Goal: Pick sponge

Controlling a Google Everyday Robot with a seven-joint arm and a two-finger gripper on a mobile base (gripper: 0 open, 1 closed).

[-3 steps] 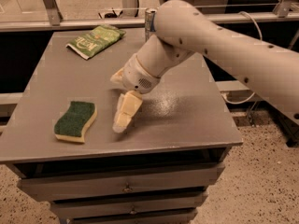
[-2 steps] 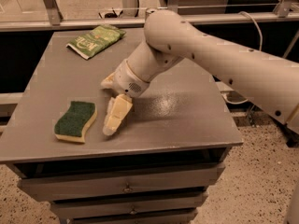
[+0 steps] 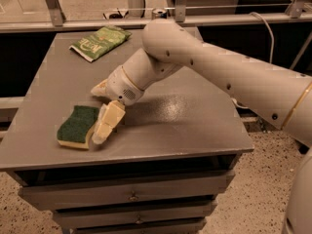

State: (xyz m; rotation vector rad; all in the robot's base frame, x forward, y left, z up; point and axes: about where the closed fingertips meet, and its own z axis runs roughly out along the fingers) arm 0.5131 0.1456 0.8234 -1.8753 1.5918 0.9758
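Note:
The sponge (image 3: 77, 126), dark green on top with pale yellow foam below, lies flat near the front left of the grey table (image 3: 195, 126). My gripper (image 3: 96, 115) is at the sponge's right side, low over the table. Its jaws stand open: the near cream finger (image 3: 108, 123) rests against the sponge's right edge and the far finger (image 3: 100, 88) is just behind the sponge's back right corner. The sponge is not held. The white arm reaches in from the right.
A flat green snack packet (image 3: 100, 42) with white lettering lies at the table's back left. The table has drawers (image 3: 131, 196) below its front edge. A metal rail (image 3: 97, 26) and posts stand behind it. A speckled floor lies to the right.
My gripper has moved left across the table to the sponge; its near finger now touches the sponge's right edge. The sponge and packet have not moved.

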